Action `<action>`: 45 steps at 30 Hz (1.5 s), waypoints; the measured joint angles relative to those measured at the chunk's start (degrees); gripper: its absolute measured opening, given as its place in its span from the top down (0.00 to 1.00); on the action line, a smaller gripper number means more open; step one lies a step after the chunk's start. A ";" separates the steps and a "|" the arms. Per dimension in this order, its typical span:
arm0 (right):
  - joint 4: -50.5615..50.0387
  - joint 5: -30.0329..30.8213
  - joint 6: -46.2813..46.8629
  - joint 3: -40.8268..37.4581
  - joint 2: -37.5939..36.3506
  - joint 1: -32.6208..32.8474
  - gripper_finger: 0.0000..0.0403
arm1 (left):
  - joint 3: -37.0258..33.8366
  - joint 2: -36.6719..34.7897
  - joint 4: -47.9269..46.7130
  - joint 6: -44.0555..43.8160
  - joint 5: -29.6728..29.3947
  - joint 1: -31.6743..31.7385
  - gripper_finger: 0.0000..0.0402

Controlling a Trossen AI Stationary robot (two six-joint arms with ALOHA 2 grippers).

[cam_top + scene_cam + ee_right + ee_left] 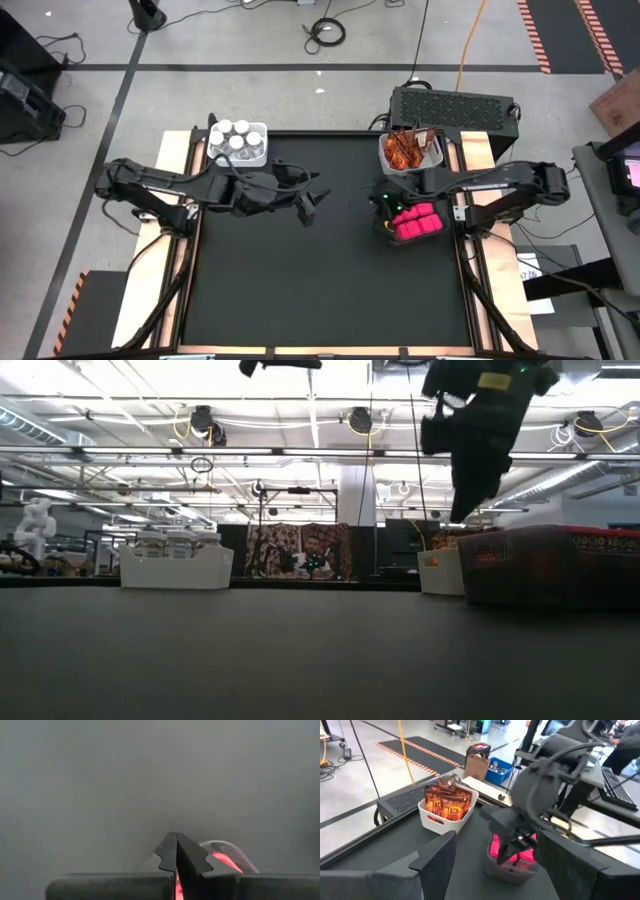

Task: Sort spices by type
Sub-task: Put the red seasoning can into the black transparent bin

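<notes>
Three bins hold the spices. White-capped jars (238, 140) fill a white bin at the far left. Orange-brown sachets (447, 802) stand in a white bin (408, 152) at the far right. Pink boxes (417, 221) lie in a dark bin (550, 565) just in front of the sachet bin. My right gripper (385, 200) is shut, points steeply down and hangs over the dark bin's left rim, clear of it in the low view. My left gripper (308, 208) is open and hovers high over the mat's middle, pointing toward the dark bin, with nothing between its fingers.
The black mat (320, 290) stretches bare between the bins and toward the near edge. A black perforated box (452, 104) stands behind the table's far right corner. Both arms reach in from the table's sides.
</notes>
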 joint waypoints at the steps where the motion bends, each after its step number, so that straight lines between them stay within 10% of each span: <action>1: 0.35 -1.01 -0.64 0.00 1.03 -0.39 1.00 | -0.01 -0.42 -0.48 0.02 0.01 -0.05 0.30; 25: -6.54 5.87 -0.01 -0.07 8.38 -6.67 1.00 | -0.13 -1.01 -2.27 -0.02 -1.39 -0.24 0.30; 45: 16.44 13.46 -11.74 3.91 14.44 -19.37 1.00 | -0.12 -1.01 -2.30 -3.43 -1.46 1.58 0.30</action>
